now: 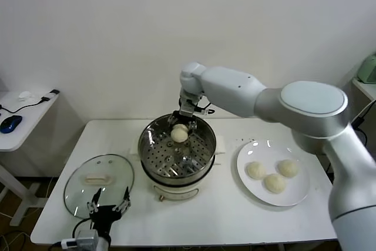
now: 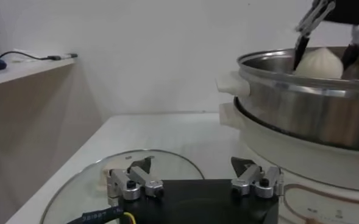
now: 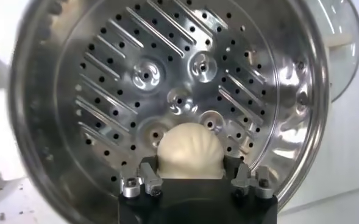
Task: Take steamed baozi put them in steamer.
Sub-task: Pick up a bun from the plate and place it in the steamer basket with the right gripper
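Showing pleated baozi [image 3: 188, 150] in right pincer [image 3: 191, 178]

No legible text, labels, brand marks, numbers or signs, faint markings on a cable [image 2: 100, 214] by the left gripper unreadable

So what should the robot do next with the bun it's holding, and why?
Probably lower it a little, then open up. The right claw is shut on a bun held above the steamer's holed floor, near the far side. No other bun is in the steamer. Three more buns wait on the plate. The left claw rests open by the lid.
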Robot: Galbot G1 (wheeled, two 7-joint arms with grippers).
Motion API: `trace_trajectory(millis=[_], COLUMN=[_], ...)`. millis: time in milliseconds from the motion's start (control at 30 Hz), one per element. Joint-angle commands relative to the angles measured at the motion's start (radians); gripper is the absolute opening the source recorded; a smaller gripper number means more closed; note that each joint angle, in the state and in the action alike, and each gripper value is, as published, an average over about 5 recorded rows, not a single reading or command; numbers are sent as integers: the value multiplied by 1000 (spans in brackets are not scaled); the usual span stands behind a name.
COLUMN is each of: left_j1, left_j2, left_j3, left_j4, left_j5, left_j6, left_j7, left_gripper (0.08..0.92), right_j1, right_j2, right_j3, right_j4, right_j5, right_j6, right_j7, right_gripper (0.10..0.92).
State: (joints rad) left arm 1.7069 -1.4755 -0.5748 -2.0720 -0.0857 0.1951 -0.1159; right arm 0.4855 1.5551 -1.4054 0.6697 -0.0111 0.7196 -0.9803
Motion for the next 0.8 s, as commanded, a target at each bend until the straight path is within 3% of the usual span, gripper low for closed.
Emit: trace_trajectory(millis=[33,267,467,667,800], left_j1=[0,-1,1,4,5], left_j2=[1,2,1,-4,-7], left_j3=[0,-2,-2,3,9], left_j4=[0,0,-6,-17,-21], left_j5=[0,-4,-3,4,7], left_j6=[-1,-3,-2,-1,1], left_j7=[0,-2,0,5,7], left_gripper=[823,823,823,823,823], right_j1=[-48,-40,52,287,447], right_j2=[60,76,15,-149,-340], right_j3=[11,4,-35,-179,-325], right_j4=[-142,-154,-51,178,379], right_j5=[-41,12,146,524,792], right_j6=[39,56,43,-78,-329], right_j7=[21,25,-24,-115,-122], right_gripper=[699,810,822,823,823])
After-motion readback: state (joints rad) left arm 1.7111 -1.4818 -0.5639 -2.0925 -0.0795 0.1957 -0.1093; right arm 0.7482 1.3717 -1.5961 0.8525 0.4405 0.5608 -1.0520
